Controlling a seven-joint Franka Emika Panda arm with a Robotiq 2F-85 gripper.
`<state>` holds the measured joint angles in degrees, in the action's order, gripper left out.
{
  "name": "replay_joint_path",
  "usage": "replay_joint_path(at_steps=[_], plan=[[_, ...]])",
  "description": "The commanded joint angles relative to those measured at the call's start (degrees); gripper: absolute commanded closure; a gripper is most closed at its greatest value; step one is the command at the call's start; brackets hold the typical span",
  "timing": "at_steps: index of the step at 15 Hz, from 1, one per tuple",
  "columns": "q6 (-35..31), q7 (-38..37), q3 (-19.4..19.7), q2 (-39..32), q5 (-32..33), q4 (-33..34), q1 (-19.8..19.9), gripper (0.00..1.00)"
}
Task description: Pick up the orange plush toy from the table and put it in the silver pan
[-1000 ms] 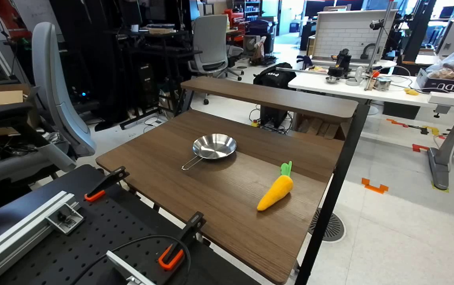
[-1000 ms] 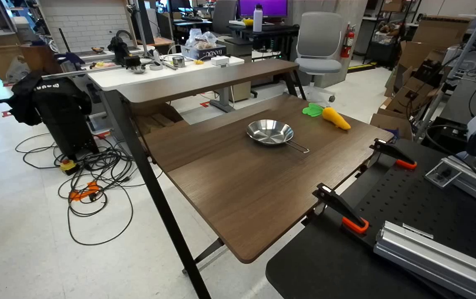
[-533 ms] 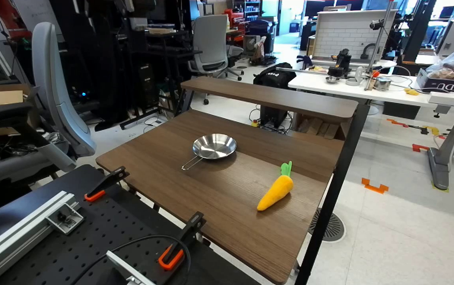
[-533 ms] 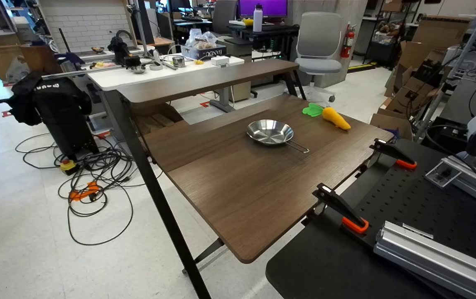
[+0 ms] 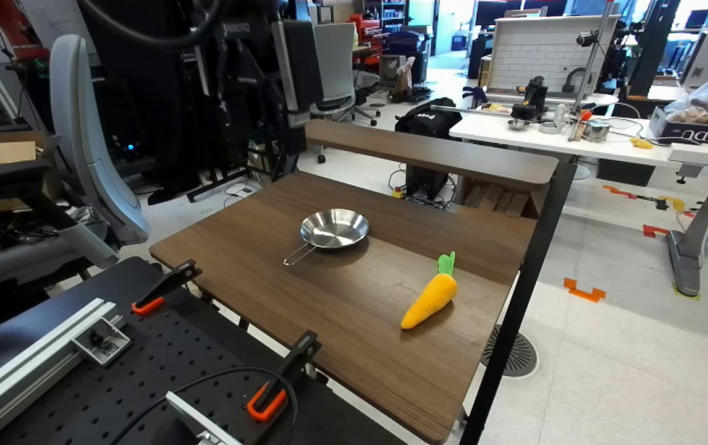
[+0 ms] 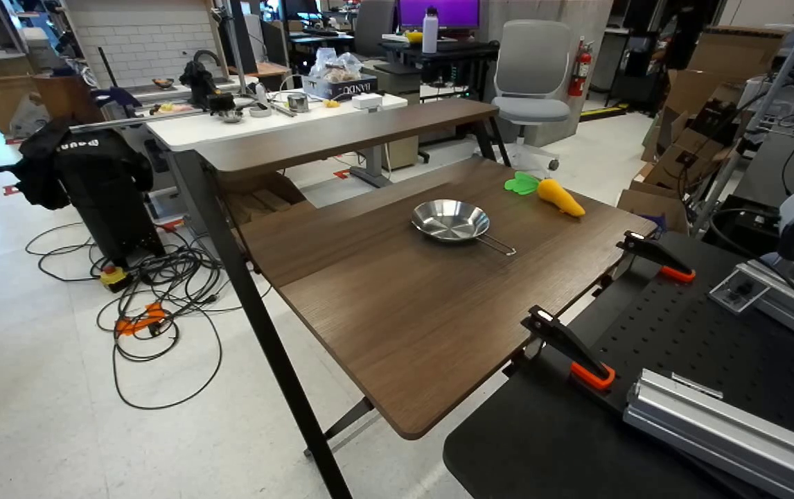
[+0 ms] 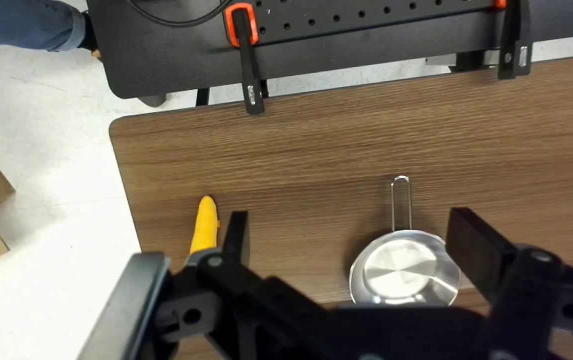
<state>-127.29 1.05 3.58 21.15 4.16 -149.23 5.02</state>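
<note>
The orange plush toy (image 5: 431, 301) lies on its side on the dark wood-grain table (image 5: 255, 228), its green tip towards the raised shelf. It also shows in an exterior view (image 6: 560, 197). The silver pan (image 5: 334, 230) stands upright on the table, apart from the toy; it also shows in an exterior view (image 6: 450, 220). My gripper (image 7: 350, 220) is open and empty, high above the table. In the wrist view the pan (image 7: 400, 267) shows between its fingers. The toy (image 7: 205, 227) shows beyond the left finger, its green end hidden.
A raised shelf (image 5: 422, 148) runs along one long side of the table. Two black clamps with orange handles (image 5: 267, 402) (image 5: 150, 304) grip the opposite edge, beside the black perforated robot bench (image 5: 162, 371). A black slanted leg (image 5: 518, 303) rises at one end.
My gripper has come down from the top edge of an exterior view and moved rightward there. The dark arm now also shows at the top in both exterior views. Toy and pan have not moved.
</note>
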Motion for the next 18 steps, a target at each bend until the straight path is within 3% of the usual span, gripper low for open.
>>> replay_joint_path(at_steps=[1, 8, 18], plan=[[-6.1, 1.1, 2.2, -8.4, -0.2, 1.6, 1.1, 0.0], [-14.8, 2.5, 4.9, -25.1, -1.4, 8.4, 2.1, 0.0], [-14.4, 3.4, 4.3, -45.2, -2.7, 26.4, 3.5, 0.0]])
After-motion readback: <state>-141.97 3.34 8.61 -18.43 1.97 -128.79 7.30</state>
